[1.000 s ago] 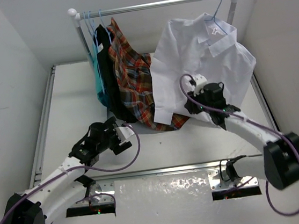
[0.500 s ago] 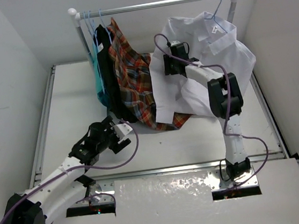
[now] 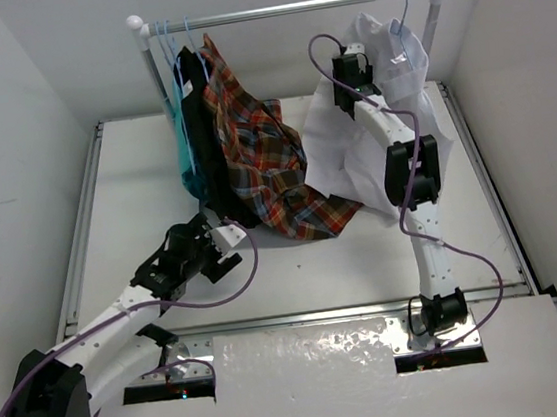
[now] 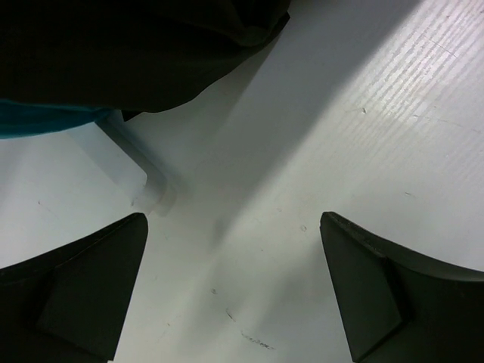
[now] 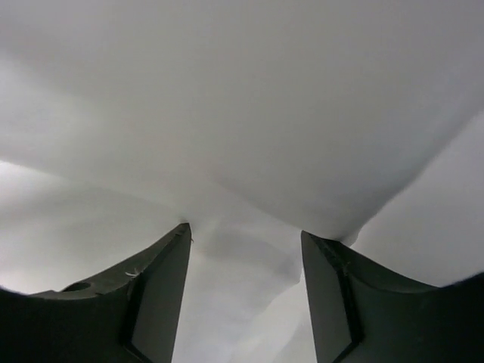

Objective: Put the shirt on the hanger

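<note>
Top external view first: toward the near left corner of the worktop we see the left gripper held low over the bare surface. Its jaws are spread wide with nothing between them. The left wrist view agrees, showing only white worktop in the gap and a dark hem just beyond.

Along the far edge stands a clothes rack, its rail running left to right. At the rail's left end hang a teal garment, a black garment against it, and then a plaid shirt whose hem trails onto the worktop.

Further right, near the far right corner, we find the shirt. It hangs bunched and narrow from the hanger, and its lower cloth reaches the worktop, touching the plaid hem. The right arm stretches from the near edge up across the shirt, and the right gripper sits among the white cloth high on the garment. In the right wrist view its jaws stand partly apart with a loose fold across the gap; we cannot tell whether the pads touch it.

The hanger hooks over the rail near its right end, with the shirt's collar gathered just below the hook.
</note>
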